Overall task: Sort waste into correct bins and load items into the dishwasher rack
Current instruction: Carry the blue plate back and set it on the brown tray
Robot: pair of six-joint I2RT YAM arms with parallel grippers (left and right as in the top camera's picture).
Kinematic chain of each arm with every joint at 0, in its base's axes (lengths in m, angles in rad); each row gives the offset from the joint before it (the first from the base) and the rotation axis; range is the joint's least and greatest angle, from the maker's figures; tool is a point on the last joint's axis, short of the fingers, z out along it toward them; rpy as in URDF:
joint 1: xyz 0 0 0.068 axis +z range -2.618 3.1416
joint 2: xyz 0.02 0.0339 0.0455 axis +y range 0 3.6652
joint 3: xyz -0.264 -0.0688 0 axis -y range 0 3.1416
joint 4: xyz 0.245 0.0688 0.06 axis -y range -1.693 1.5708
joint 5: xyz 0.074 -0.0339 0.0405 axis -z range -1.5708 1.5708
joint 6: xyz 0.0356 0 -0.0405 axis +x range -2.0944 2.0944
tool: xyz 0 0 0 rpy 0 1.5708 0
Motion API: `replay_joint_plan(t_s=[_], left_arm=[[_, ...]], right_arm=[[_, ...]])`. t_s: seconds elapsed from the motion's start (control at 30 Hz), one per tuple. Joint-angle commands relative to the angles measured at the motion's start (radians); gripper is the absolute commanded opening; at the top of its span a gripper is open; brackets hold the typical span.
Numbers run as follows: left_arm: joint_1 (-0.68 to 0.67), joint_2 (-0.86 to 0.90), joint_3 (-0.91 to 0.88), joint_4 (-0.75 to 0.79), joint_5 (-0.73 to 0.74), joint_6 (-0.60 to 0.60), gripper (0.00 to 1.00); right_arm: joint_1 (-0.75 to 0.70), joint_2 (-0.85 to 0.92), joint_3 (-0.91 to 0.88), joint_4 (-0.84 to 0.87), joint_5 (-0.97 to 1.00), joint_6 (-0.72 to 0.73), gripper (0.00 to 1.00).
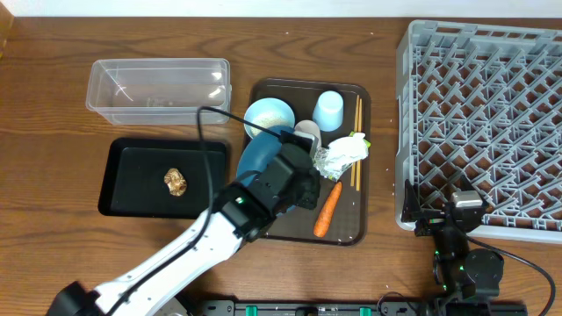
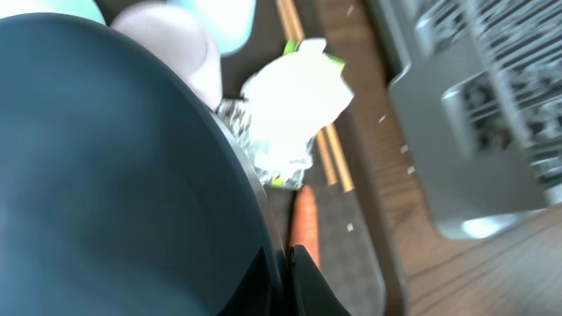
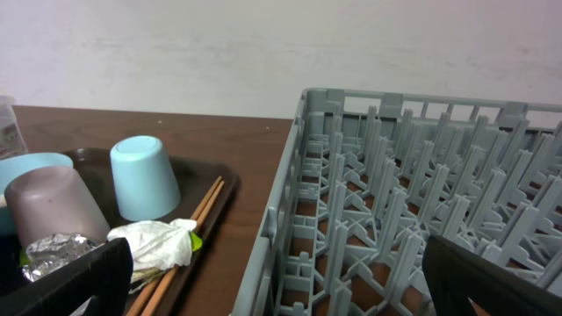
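Left gripper: jaws pressed together on the rim of the large dark blue bowl, which sits tilted over the left side of the serving tray. Right gripper: jaws spread wide, empty, right of that tray over the front left corner of the dishwasher rack. Carrot and wrapper: on the tray.

a robot lab staging kitchen chores: wooden table, plain white wall, grey dishwasher rack, cabled robot arm.
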Motion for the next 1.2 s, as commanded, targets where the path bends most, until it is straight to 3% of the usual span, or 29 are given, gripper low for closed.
replay_joint_plan(t_s=[0.0,0.47,0.53,0.67,1.17], left_arm=[[0.0,0.039,0.004,-0.001,-0.039,-0.002,0.06],[-0.005,0.085,0.004,-0.048,-0.031,-0.009,0.07],[-0.009,0.085,0.004,-0.051,-0.031,-0.009,0.29],[-0.009,0.084,0.004,-0.051,-0.031,-0.009,0.44],[-0.07,0.063,0.041,-0.09,0.07,0.008,0.45]], right_arm=[[-0.006,-0.006,-0.001,-0.004,0.006,0.011,0.99],[-0.006,-0.006,-0.001,-0.004,0.006,0.011,0.99],[-0.006,-0.006,-0.001,-0.004,0.006,0.011,0.99],[-0.006,-0.006,-0.001,-0.004,0.006,0.011,0.99],[-0.006,-0.006,-0.001,-0.005,0.006,0.011,0.99]])
